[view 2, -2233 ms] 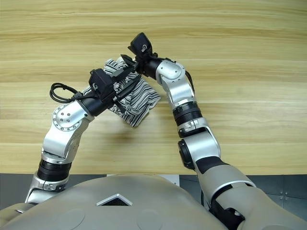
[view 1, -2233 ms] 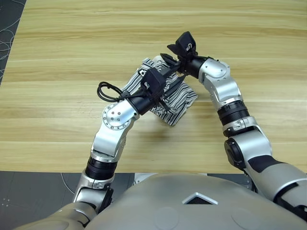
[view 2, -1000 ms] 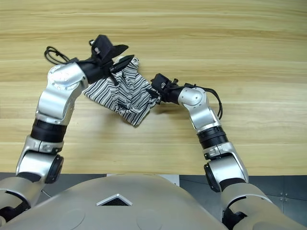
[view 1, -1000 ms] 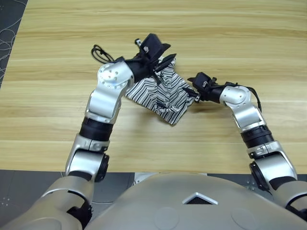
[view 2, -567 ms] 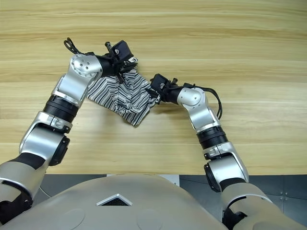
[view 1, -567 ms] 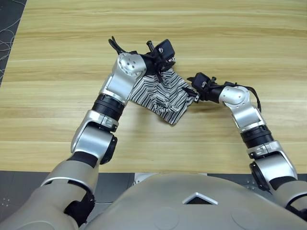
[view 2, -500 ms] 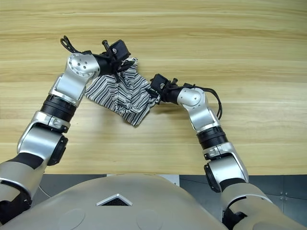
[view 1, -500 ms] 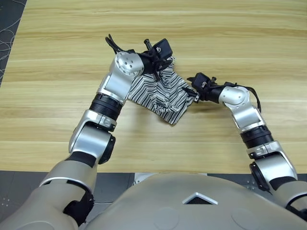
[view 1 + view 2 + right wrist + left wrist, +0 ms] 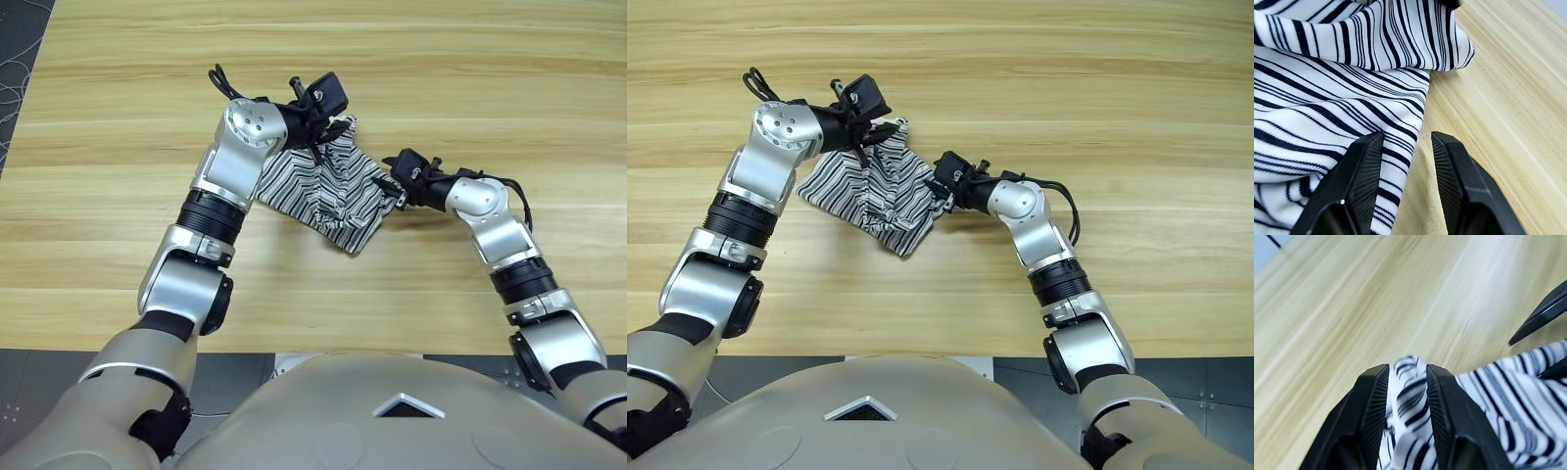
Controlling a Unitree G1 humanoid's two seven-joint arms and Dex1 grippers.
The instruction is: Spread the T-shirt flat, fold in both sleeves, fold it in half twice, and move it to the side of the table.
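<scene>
**Left arm** (image 9: 220,181): raised from the shoulder, elbow lifted, forearm turned across toward the right side.

**Left tool** (image 9: 1408,374): both ribbed fingers (image 9: 1374,406) are pressed onto a pinched fold of the T-shirt (image 9: 333,196), with no gap beyond the cloth's thickness.

**Right arm** (image 9: 505,245): stretched forward and bent at the elbow, with the forearm held low and pointing toward the left side.

**Right tool** (image 9: 1408,142): fingers (image 9: 1364,186) are parted, and the T-shirt's hem reaches into the gap between them.

Unobstructed table (image 9: 509,88) surface allows passage around the crumpled T-shirt (image 9: 328,196). The left gripper (image 9: 321,125) occupies its far edge and the right gripper (image 9: 395,188) its right edge.
</scene>
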